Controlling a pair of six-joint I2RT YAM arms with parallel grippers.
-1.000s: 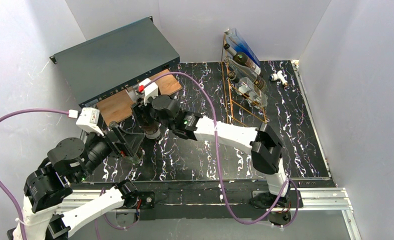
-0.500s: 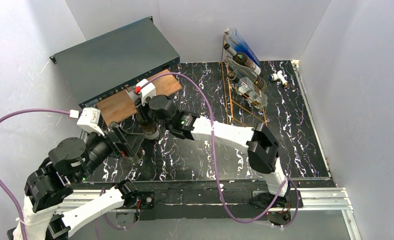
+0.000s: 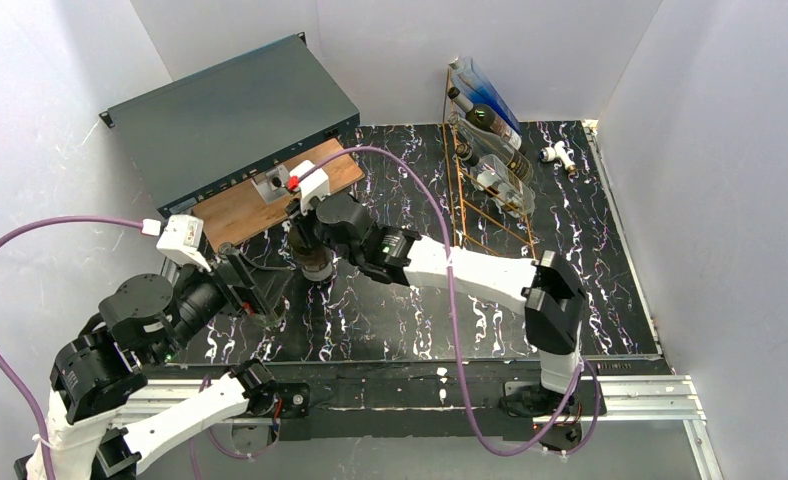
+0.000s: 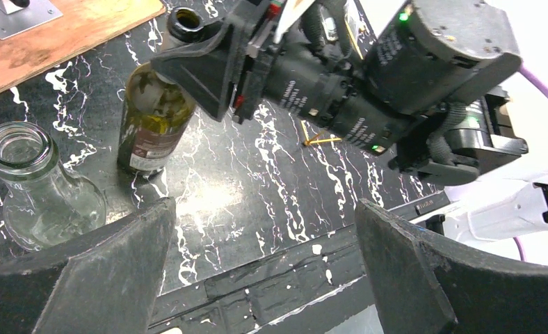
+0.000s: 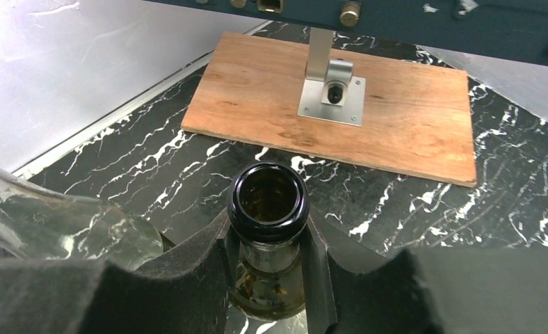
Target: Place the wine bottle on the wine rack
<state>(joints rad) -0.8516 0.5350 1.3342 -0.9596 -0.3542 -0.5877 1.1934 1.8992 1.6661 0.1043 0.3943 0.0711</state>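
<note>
The right hand point(image 5: 268, 256) was clamped on the wine bottle point(image 4: 148, 122) under its lip; held so high, it could swing when lifted and clip the clear bottle point(image 4: 33, 186) nearby.

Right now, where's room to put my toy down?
Bare black marble table lies between the gold wire wine rack and the right wall. It's crowded near the wooden board, dark brown glass wine bottle and clear glass bottle.

Marbled table point(image 3: 590, 260) bears wooden board point(image 3: 238, 212), clear bottle point(image 4: 38, 184), wine rack point(image 3: 460, 200).
</note>
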